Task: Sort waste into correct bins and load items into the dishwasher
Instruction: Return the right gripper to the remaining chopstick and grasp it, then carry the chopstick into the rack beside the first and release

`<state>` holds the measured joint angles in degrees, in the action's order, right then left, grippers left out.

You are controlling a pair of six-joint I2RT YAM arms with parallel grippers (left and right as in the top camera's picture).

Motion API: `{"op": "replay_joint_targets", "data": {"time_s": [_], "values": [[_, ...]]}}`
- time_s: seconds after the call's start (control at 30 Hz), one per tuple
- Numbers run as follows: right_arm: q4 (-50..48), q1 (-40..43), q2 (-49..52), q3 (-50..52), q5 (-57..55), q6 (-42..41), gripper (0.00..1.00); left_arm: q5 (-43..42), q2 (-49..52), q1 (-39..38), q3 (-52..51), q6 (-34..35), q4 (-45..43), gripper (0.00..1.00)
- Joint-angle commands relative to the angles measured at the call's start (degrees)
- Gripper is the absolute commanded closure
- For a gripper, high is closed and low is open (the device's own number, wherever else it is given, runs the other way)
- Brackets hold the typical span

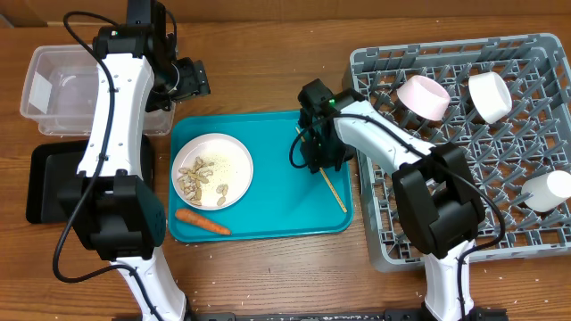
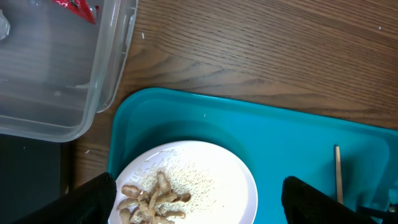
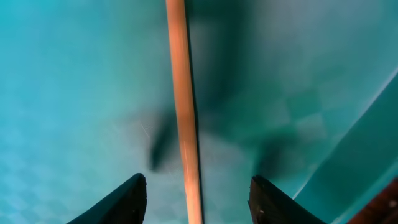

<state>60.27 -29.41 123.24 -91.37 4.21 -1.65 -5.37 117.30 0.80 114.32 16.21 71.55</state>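
Observation:
A wooden chopstick (image 1: pixel 334 190) lies on the teal serving tray (image 1: pixel 268 218) near its right edge. My right gripper (image 1: pixel 318 162) is low over the chopstick's middle. In the right wrist view its fingers (image 3: pixel 196 202) are open with the chopstick (image 3: pixel 183 112) lying between them, untouched. The white plate (image 1: pixel 212 169) holds beige nut scraps (image 1: pixel 196 178) and crumbs, and an orange carrot (image 1: pixel 202 220) lies below it. My left gripper (image 1: pixel 183 80) is open and empty above the table beside the clear tub. A red wrapper (image 2: pixel 78 7) lies in the clear tub (image 2: pixel 106 81).
The black tray (image 1: pixel 53 178) sits below the clear tub (image 1: pixel 53 85) at the left. The grey dish rack (image 1: pixel 464 152) at the right holds a pink bowl (image 1: pixel 422 96), a white bowl (image 1: pixel 489 96) and a white cup (image 1: pixel 546 192).

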Motion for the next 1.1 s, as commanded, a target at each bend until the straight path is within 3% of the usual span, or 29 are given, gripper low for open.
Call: {"op": "replay_joint_targets", "data": {"time_s": [0.0,0.2,0.43,0.8,1.07], "values": [[-1.14,-0.28,0.66,3.34,0.66,0.15,0.48,-0.66,-0.09,-0.09,0.59,0.55,-0.07,0.13],[-2.16,-0.28,0.66,5.27,0.63,-0.04,0.75,-0.66,-0.09,-0.09,0.59,0.55,-0.09,0.12],[-1.29,-0.26,0.59,2.73,1.18,-1.38,0.96,-0.68,-0.09,-0.09,0.59,0.55,-0.02,0.13],[5.68,1.88,-9.94,-11.17,1.6,-1.29,0.96,-0.66,-0.09,-0.09,0.59,0.55,0.04,0.13],[8.63,9.73,-17.59,-11.78,-4.74,-1.31,0.96,-0.68,-0.09,-0.09,0.59,0.55,0.02,0.13]]}}
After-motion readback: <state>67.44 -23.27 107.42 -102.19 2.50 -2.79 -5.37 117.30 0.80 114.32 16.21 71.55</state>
